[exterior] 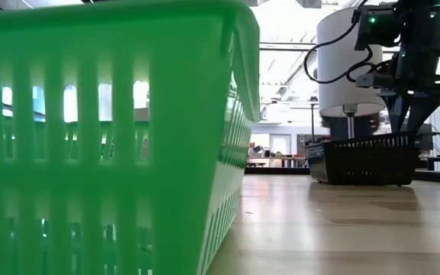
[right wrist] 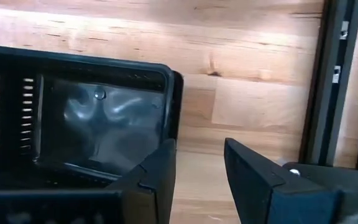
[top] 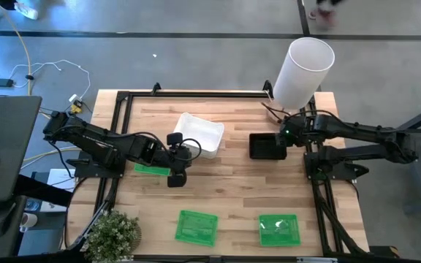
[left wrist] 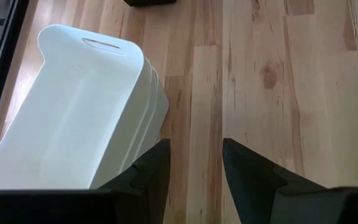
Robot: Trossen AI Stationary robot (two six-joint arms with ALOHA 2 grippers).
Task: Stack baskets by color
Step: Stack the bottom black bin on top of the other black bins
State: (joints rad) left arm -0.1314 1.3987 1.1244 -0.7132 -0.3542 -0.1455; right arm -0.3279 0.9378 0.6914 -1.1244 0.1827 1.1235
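A wooden bench (top: 232,190) seen from straight above, with a dark robot arm reaching in from each side.

Nearest the front edge, two bright green baskets, the left green basket (top: 196,226) and the right green basket (top: 279,229), lie side by side but well apart. They are shallow slotted plastic trays, each sitting alone. A small potted plant (top: 113,234) stands at the front left corner.

Farther back, a third green basket (top: 152,169) shows as a strip under the left arm. The left gripper (top: 176,177) hovers just beside it, its fingers (left wrist: 145,174) released and parted over bare wood. This arm is the nearer one to the third and left green baskets; the two front ones lie forward of it, toward the bench's front edge.

Just behind the left gripper sits the white stack (top: 199,134), smooth solid-walled trays nested together, its long axis angled across the bench.

On the right, level with it, the black stack (top: 267,146) rests near the frame rail: glossy floor, slotted walls, rounded corners. The right gripper (top: 287,136) hangs at its right end, fingers (right wrist: 157,174) parted with one just over the basket's wall; it appears to grasp nothing.

Farthest back, a tall white cylinder (top: 303,71) stands at the rear right corner.

White and black look gathered; green likely remains.
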